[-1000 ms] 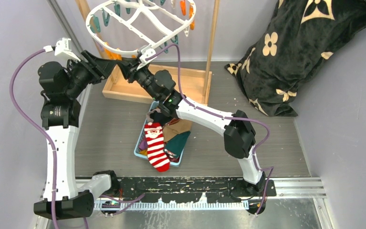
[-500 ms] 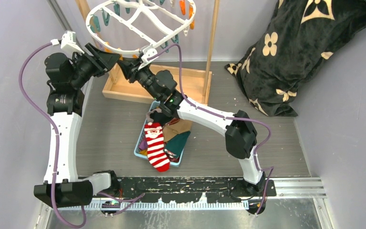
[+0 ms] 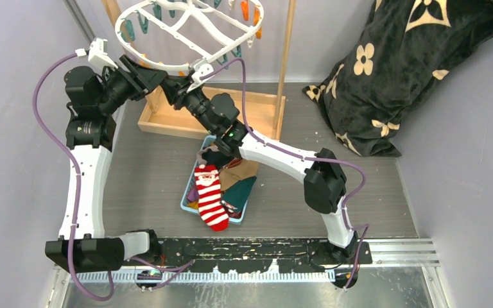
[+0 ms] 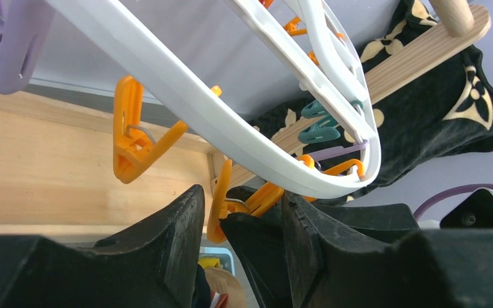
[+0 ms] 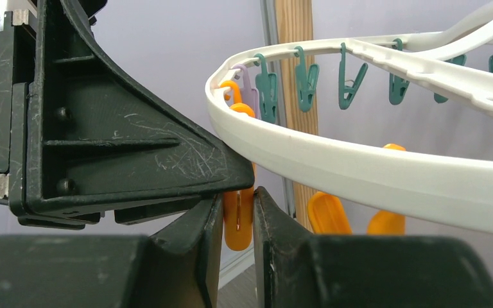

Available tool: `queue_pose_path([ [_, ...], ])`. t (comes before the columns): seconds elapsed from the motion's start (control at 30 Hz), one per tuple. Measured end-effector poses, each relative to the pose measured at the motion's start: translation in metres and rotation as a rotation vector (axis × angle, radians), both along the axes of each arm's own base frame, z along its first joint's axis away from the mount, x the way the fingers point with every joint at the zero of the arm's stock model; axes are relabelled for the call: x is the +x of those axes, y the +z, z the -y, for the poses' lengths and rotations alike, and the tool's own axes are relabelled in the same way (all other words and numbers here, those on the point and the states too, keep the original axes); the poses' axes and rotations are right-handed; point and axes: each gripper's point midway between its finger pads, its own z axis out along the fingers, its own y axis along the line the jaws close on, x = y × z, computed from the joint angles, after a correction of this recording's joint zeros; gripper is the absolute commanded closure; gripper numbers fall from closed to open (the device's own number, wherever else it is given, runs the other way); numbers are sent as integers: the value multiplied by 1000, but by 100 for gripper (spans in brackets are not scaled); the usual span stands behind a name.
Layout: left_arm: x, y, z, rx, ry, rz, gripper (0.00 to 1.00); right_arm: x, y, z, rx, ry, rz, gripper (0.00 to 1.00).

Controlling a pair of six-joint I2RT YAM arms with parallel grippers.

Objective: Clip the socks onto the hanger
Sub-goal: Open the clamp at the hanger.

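The white oval hanger (image 3: 167, 25) hangs at the back, with orange and teal clips round its rim (image 5: 372, 173). Just under the near rim, my right gripper (image 5: 238, 200) is shut on a dangling orange clip (image 5: 238, 224). My left gripper (image 4: 242, 194) is open, its fingers (image 4: 167, 250) standing on either side of that clip (image 4: 221, 205) and the right gripper's tip. From above, the left gripper (image 3: 159, 76) and right gripper (image 3: 170, 87) meet tip to tip. The socks (image 3: 234, 179) lie in a light blue basket (image 3: 186, 204), and a red-white striped sock (image 3: 210, 197) hangs over its front edge.
A wooden stand (image 3: 287, 51) with a tray-like base (image 3: 167, 122) holds the hanger. A black flower-patterned blanket (image 3: 391, 70) is heaped at the back right. Grey walls close in on both sides. A second orange clip (image 4: 131, 138) hangs left of the held one.
My left arm has moved slightly to the right, bringing its gripper in against the right gripper under the hanger's rim. The right gripper has held its grip on the orange clip.
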Motion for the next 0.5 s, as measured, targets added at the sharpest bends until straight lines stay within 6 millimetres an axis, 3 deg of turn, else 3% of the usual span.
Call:
queue_pose_path([
  [0.33,4,5,2,10,-11,26,74,2,3,1,-3,-4,-2,89],
  [0.5,9,3,-1,30,6,33,89,4,-1,1,-16,-5,-11,63],
])
